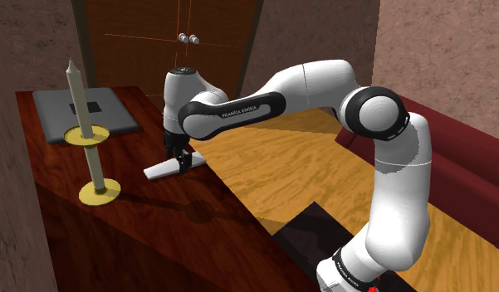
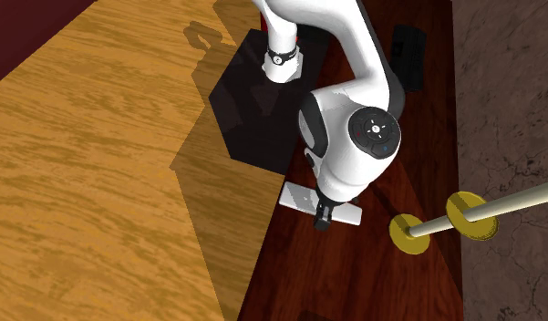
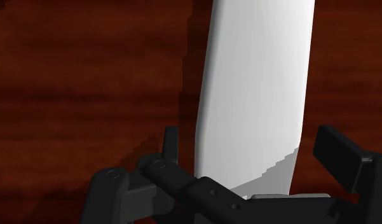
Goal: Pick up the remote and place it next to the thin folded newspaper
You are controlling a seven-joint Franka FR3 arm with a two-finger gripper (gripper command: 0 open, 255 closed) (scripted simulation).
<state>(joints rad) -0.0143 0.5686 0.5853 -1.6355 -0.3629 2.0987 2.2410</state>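
Observation:
The remote (image 1: 160,172) is a flat white slab lying on the dark red wooden table (image 1: 148,236), near the edge that faces the floor. My black gripper (image 1: 179,162) is down over its middle, open, with one finger on each side. In the wrist view the remote (image 3: 256,95) runs lengthwise between the fingers (image 3: 170,143), which stand apart from its sides without touching. From above, the gripper (image 2: 323,219) sits across the remote (image 2: 299,195). The thin folded newspaper (image 1: 56,124), grey with a dark patch, lies flat at the table's far left corner in the shoulder view.
A tall candle in a yellow holder (image 1: 99,191) stands left of the remote and in front of the newspaper in the shoulder view, also seen lying across the frame (image 2: 468,215). A dark flat object (image 2: 408,55) rests on the table near the stand. Beyond the table edge are wooden floor (image 1: 272,166) and a dark red sofa (image 1: 476,170).

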